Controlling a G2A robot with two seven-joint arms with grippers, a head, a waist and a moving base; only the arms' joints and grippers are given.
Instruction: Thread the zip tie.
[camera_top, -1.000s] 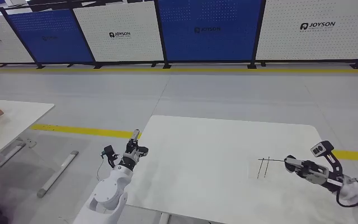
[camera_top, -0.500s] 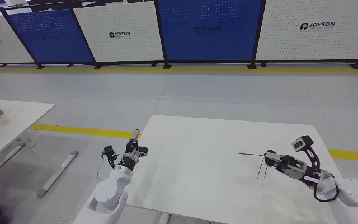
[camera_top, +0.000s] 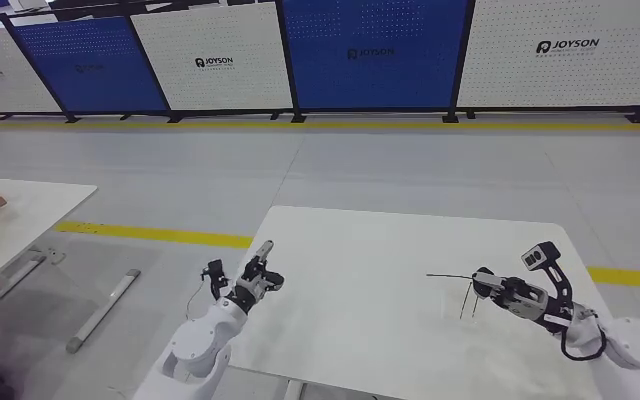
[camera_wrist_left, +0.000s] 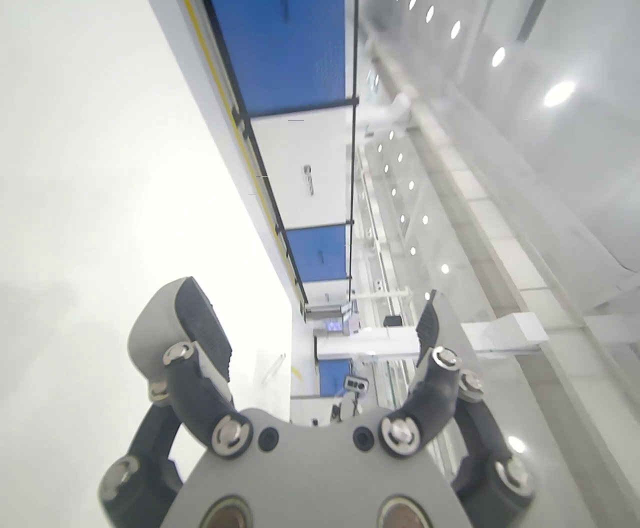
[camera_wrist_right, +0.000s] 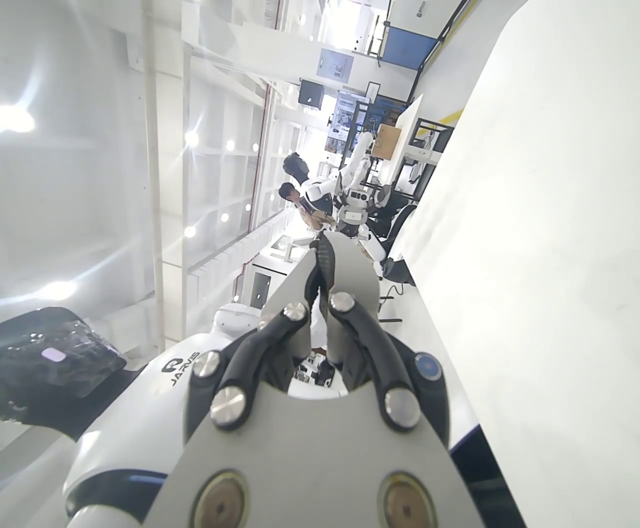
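step in hand: the thin black plastic zip tie (camera_top: 450, 277) is up off the white rectangular table top (camera_top: 380, 250). it sticks out level from the right gripper (camera_top: 481, 283) toward the middle of the table, above the right half.
right jaws: pressed together in the right wrist view (camera_wrist_right: 320, 252), with no gap between the pads. judging by the top view, they pinch one end of the tie.
left jaws: the left gripper (camera_top: 266, 265) is spread wide with nothing between its black ribbed pads (camera_wrist_left: 202, 325). it sits at the table's left edge, well apart from the tie.
which end is free: too thin to tell head from tail.
doing it well: the left arm likely needs to come across and take the free end. a firm pinch on the right should keep the strip level and stop it twisting. the tip then has to be bent round square to the slot, since a springy strip can flick out of line.
likely slip: a grip too near the tip would leave little length to feed.
nearby: two more thin dark strips (camera_top: 464, 300) lie on the table just beside the right gripper, under the held tie.
in the way: nothing stands between the two grippers. the loose strips could be nudged if the right arm drops.
behind: blue and white pegboard panels (camera_top: 375, 55) stand across the floor.
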